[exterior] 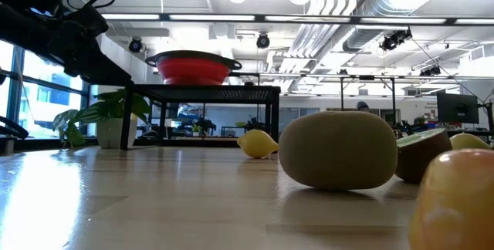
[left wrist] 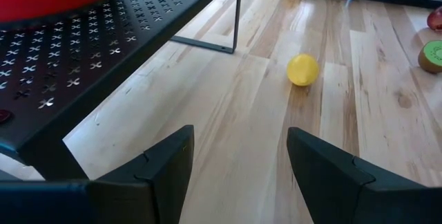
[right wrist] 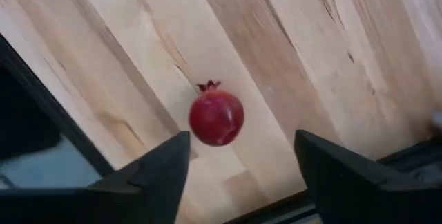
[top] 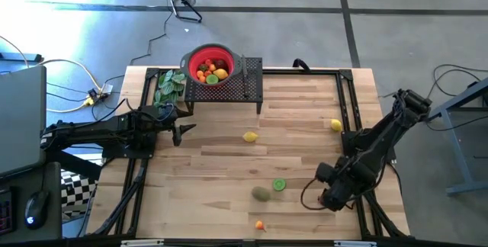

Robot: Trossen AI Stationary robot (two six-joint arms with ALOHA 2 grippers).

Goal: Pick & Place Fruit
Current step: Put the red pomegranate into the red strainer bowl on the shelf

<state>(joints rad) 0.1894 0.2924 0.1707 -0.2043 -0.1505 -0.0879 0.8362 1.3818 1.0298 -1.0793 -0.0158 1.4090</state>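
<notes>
Two grippers spread: right gripper (right wrist: 238, 162) fingers released above red pomegranate (right wrist: 217, 117) on surface (top: 305, 148); left gripper (left wrist: 238, 165) released, facing lemon (left wrist: 302, 70).

The table (top: 305, 125) is pale wooden planks with a smooth, faintly shiny finish. The rack (left wrist: 83, 65) is matt black perforated metal on thin legs. The red bowl (top: 211, 58) looks like smooth plastic. The pomegranate (right wrist: 216, 117) is glossy, the kiwi (exterior: 338, 150) dull and matt.
</notes>
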